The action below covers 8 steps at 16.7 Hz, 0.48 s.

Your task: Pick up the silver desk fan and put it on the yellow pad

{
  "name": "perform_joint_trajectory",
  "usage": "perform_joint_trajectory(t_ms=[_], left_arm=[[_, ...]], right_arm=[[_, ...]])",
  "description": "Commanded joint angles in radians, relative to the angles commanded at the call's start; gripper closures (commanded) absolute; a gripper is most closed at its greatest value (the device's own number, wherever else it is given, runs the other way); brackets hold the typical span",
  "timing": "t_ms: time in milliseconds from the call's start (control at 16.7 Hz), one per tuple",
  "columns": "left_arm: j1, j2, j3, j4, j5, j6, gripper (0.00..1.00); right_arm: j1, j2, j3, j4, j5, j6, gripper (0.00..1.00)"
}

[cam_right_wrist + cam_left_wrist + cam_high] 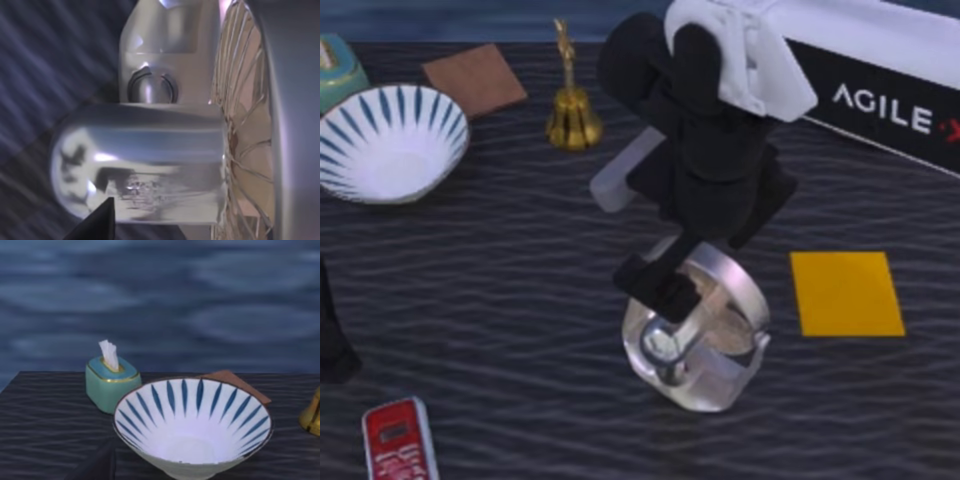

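Observation:
The silver desk fan point(705, 335) stands on the dark table a little right of centre, its ring cage and chrome motor hub point(140, 160) filling the right wrist view. My right gripper point(665, 288) hangs down over the hub from the back, open, its jaws straddling it. One black fingertip point(100, 222) shows beside the hub; the other is hidden. The yellow pad point(847, 293) lies flat to the fan's right, apart from it and bare. My left arm point(332, 345) is parked at the table's left edge, and one of its fingers point(97, 465) shows low in the left wrist view.
A blue-striped white bowl point(388, 143) sits at the back left, with a teal tissue box point(111, 382) behind it. A brown square pad point(475, 80) and a brass bell point(572, 115) stand at the back. A red phone point(400, 442) lies at the front left.

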Motion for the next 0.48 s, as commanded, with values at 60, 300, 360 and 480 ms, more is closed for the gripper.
perform_joint_trajectory(t_ms=[60, 300, 360, 480], left_arm=[[0.000, 0.000, 0.000, 0.000, 0.000, 0.000, 0.00], [0.000, 0.000, 0.000, 0.000, 0.000, 0.000, 0.00], [0.000, 0.000, 0.000, 0.000, 0.000, 0.000, 0.00], [0.000, 0.000, 0.000, 0.000, 0.000, 0.000, 0.00]], right_arm=[[0.000, 0.000, 0.000, 0.000, 0.000, 0.000, 0.00], [0.000, 0.000, 0.000, 0.000, 0.000, 0.000, 0.30], [0.000, 0.000, 0.000, 0.000, 0.000, 0.000, 0.38], [0.000, 0.000, 0.000, 0.000, 0.000, 0.000, 0.53]])
